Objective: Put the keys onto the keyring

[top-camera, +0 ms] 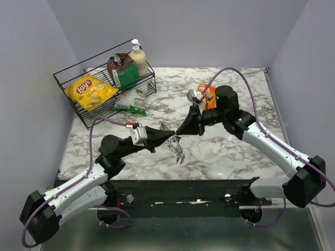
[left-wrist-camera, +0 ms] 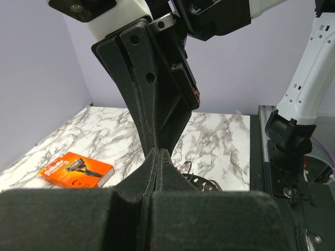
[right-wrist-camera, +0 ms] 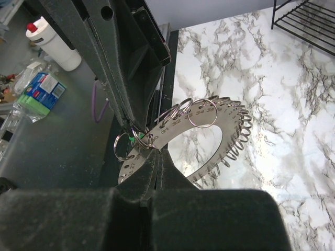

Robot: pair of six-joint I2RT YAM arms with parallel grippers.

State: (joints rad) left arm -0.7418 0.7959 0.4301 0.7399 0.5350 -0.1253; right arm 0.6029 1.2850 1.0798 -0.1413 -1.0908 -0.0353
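The keyring (right-wrist-camera: 170,128) is a flat numbered silver ring fringed with several small split rings. It hangs tilted above the marble between the two arms (top-camera: 177,149). My right gripper (right-wrist-camera: 158,152) is shut on its inner edge. My left gripper (top-camera: 170,136) comes in from the opposite side, shut, and its tips (right-wrist-camera: 129,127) meet the ring beside a small split ring. A sliver of a green key (right-wrist-camera: 136,137) shows right at those tips; the rest of it is hidden. In the left wrist view the left gripper (left-wrist-camera: 158,152) touches the right gripper's fingers (left-wrist-camera: 157,104), with the keyring (left-wrist-camera: 205,182) peeking out behind.
A black wire basket (top-camera: 63,78) at the back left holds a yellow chips bag (top-camera: 90,90), a brown bag (top-camera: 121,67) and a pump bottle (top-camera: 138,57). A green-and-white packet (top-camera: 131,100) lies at its front. An orange razor box (top-camera: 207,94) lies behind the right arm.
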